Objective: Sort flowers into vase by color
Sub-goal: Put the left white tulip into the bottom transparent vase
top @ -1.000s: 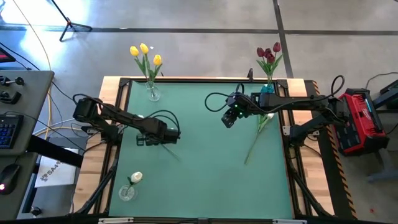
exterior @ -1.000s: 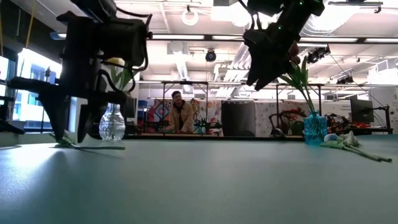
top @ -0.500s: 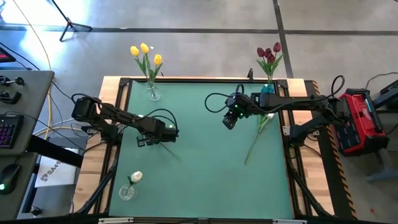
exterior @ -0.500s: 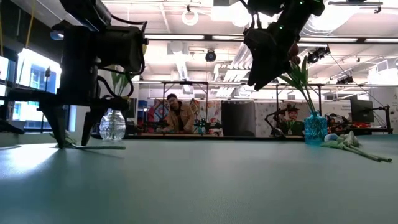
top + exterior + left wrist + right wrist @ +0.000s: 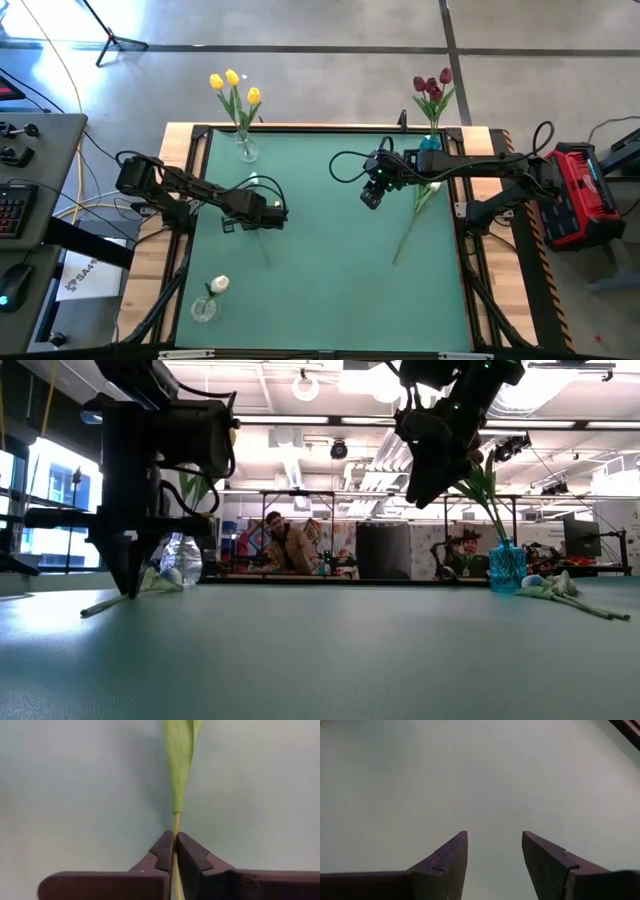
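The left gripper (image 5: 175, 862), at left centre of the overhead frame, is clamped on a flower stem (image 5: 175, 822) lying on the table (image 5: 330, 260); lift straight, slowly, so the thin stem cannot slip.

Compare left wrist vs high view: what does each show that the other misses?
Left wrist only: the left claw shut tight on a thin stem, its leaf running ahead.

High only: the yellow tulips and red tulips in vases at the table's far edge, a white flower in a near vase, a loose flower on the mat, and the right claw open over bare mat.

Both: the green mat and the left claw.
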Robot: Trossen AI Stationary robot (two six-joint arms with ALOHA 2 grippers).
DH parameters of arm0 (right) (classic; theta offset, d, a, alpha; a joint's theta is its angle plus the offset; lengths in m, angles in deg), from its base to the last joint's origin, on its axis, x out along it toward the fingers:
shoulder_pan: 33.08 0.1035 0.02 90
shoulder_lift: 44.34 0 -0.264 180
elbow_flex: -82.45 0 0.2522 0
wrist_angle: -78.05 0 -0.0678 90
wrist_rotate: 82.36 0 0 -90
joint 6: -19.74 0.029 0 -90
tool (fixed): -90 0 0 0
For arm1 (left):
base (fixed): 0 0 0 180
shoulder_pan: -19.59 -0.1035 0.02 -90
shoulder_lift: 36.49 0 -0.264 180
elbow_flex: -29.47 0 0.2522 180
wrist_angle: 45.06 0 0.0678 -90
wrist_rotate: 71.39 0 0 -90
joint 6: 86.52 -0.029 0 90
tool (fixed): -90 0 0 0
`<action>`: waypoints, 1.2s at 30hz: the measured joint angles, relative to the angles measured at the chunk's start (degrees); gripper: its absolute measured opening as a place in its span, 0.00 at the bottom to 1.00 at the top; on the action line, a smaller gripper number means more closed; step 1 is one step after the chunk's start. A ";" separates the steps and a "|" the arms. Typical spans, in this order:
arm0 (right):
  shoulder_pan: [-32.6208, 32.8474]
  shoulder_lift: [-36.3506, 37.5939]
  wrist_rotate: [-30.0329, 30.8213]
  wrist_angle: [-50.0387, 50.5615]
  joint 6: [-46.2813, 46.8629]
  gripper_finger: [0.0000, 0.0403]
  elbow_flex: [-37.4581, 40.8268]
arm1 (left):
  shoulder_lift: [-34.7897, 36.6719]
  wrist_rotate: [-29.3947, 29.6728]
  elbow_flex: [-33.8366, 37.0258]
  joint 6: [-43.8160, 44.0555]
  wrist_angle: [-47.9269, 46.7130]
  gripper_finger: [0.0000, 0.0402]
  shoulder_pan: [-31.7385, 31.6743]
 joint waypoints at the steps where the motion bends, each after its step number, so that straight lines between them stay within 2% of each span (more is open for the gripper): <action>1: 0.00 0.00 0.00 0.00 -0.35 0.44 0.00 | 0.00 -0.02 -0.23 -0.70 -0.06 0.01 0.00; 6: 0.02 0.00 0.02 -0.02 -0.80 0.44 0.00 | -0.41 0.69 -2.80 -3.86 -2.40 0.00 1.18; 11: 0.00 0.00 0.04 -0.64 0.44 0.44 0.73 | 1.00 4.18 -7.11 -7.88 -6.82 0.00 3.89; 15: 0.26 0.00 -0.25 -0.51 4.39 0.44 2.68 | 6.02 10.97 -8.78 -8.91 -9.15 0.00 6.95; 20: 1.50 0.00 -0.44 -1.30 9.93 0.44 4.86 | 15.21 24.25 -8.77 -10.69 -12.05 0.00 11.05; 24: 2.93 0.00 -0.69 -3.10 13.93 0.44 5.18 | 22.01 30.89 -8.77 -24.73 -10.50 0.00 13.84; 31: 5.08 0.00 -2.57 -11.70 18.95 0.44 5.20 | 30.30 30.65 -8.77 -58.21 -0.53 0.00 19.99; 36: 7.03 0.00 -2.58 -13.87 23.69 0.44 5.19 | 35.30 33.20 -8.83 -65.29 3.08 0.00 26.20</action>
